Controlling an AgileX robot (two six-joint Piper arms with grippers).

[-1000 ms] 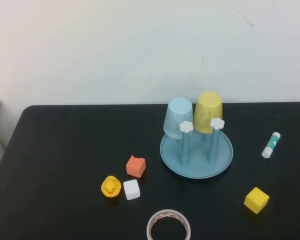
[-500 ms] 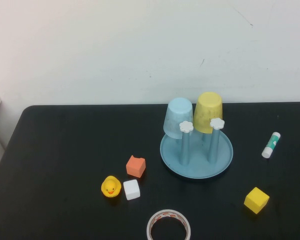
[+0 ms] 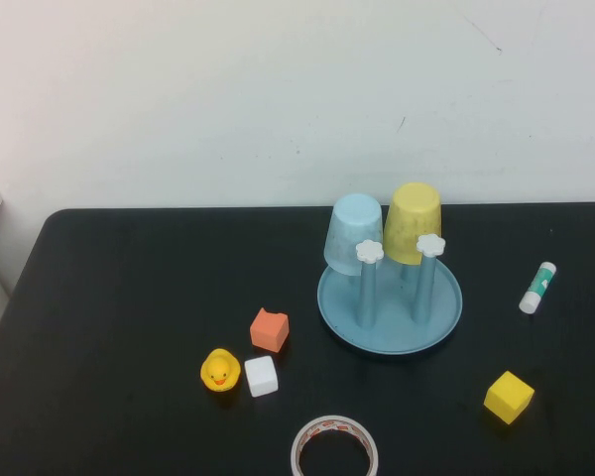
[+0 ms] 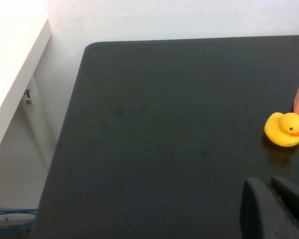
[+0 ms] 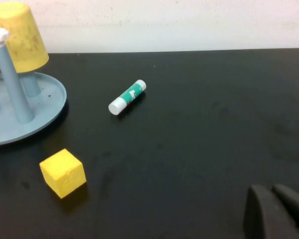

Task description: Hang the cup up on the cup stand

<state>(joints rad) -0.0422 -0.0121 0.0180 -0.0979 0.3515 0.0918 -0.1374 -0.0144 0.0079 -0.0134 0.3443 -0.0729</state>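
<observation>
High view: duck (image 3: 219,370), orange block (image 3: 269,329), white cube (image 3: 261,376) left on tabletop (image 3: 129,297). Centre: cup stand (image 3: 389,302), cup (image 3: 414,222) inverted over rear post beside blue cup (image 3: 354,232). Left pincer (image 4: 274,206) clenched, empty, near duck; right pincer (image 5: 276,209) clenched, empty, near yellow cube (image 5: 63,173).

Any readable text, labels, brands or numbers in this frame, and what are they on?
None can be read.
glue stick: green and white label, print too small to read.
tape roll: reddish marks on the inner ring, too blurred to read.
rubber duck: faint marking at its base, illegible.
yellow cup, cup stand: no text.
</observation>
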